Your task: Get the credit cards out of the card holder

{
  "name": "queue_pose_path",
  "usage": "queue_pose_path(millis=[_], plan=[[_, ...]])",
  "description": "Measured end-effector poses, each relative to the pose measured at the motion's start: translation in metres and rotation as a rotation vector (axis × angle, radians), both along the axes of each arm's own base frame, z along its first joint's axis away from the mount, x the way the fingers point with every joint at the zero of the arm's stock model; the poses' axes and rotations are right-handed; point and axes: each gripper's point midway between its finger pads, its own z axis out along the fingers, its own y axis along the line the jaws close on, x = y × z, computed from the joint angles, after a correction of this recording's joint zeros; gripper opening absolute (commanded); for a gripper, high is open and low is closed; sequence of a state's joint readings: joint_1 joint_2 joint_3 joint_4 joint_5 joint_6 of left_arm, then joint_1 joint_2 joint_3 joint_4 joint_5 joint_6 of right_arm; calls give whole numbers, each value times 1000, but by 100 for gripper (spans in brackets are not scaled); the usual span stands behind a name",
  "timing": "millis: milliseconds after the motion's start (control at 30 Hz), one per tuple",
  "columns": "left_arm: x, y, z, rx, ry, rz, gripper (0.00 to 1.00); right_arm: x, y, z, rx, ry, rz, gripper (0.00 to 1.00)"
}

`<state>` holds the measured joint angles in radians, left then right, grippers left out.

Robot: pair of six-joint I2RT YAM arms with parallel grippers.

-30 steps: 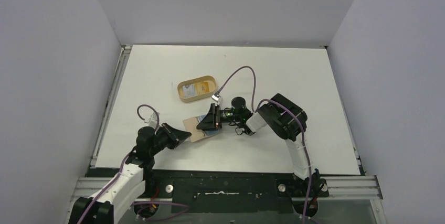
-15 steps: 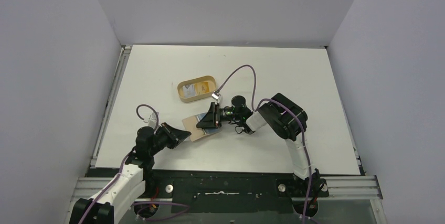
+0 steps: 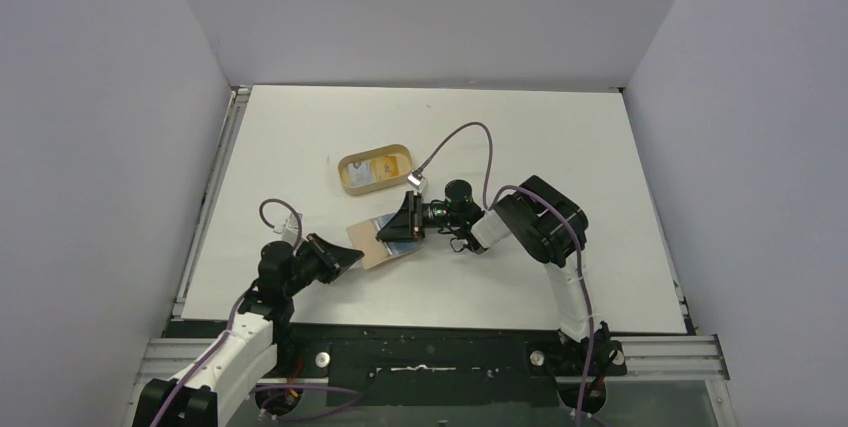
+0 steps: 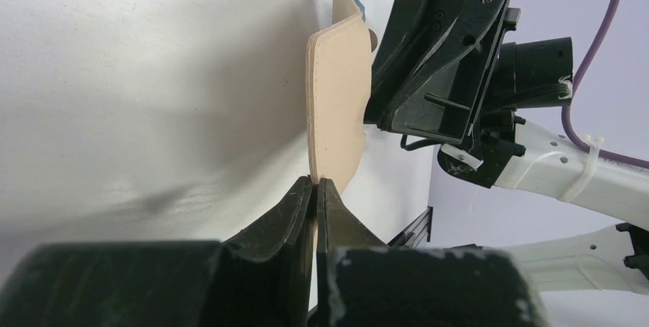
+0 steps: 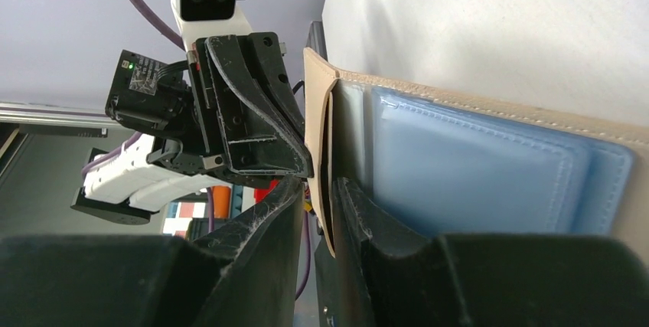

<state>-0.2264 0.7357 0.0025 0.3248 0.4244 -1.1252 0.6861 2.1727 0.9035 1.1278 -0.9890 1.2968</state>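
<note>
The tan card holder (image 3: pixel 377 253) is held open above the table between my two grippers. My left gripper (image 4: pixel 314 181) is shut on the near edge of its tan flap (image 4: pixel 337 112). My right gripper (image 5: pixel 317 187) straddles another tan flap (image 5: pixel 315 112): one finger touches it and a narrow gap shows at the other, so the jaws are still apart. Inside the holder are layered light blue panels (image 5: pixel 474 166) with stitched edges; I cannot tell credit cards from pockets there. In the top view a blue corner (image 3: pixel 383 219) peeks out beside the right gripper (image 3: pixel 385 235).
An oval tan tray (image 3: pixel 398 153) with a yellow inside and a white-and-yellow item stands just beyond the holder. A purple cable (image 3: pixel 455 137) arcs over the right wrist. My left gripper (image 5: pixel 252 112) faces the right one closely across the holder.
The right gripper's jaws have narrowed around the holder's flap and the wrist has crept slightly away from the bases. The left gripper has stayed shut in place.
</note>
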Motion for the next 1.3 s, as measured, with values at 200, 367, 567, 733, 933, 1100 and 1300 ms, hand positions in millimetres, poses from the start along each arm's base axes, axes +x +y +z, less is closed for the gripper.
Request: queue_pose_path(millis=[200, 367, 567, 733, 933, 1100, 1300], plan=[[0, 0, 0, 3, -3, 0, 0, 3, -1, 6, 21, -2, -7, 25], [1, 1, 0, 2, -3, 2, 0, 2, -1, 8, 29, -2, -4, 28], [1, 1, -1, 5, -2, 2, 0, 3, 1, 1, 24, 8, 1, 29], [1, 2, -2, 6, 1, 5, 0, 1, 5, 1, 23, 8, 10, 23], [1, 3, -2, 6, 2, 8, 0, 2, 6, 1, 25, 2, 11, 12], [2, 3, -1, 6, 2, 8, 0, 2, 6, 1, 24, 3, 11, 14], [2, 4, -2, 6, 2, 11, 0, 2, 7, 2, 24, -3, 15, 26]])
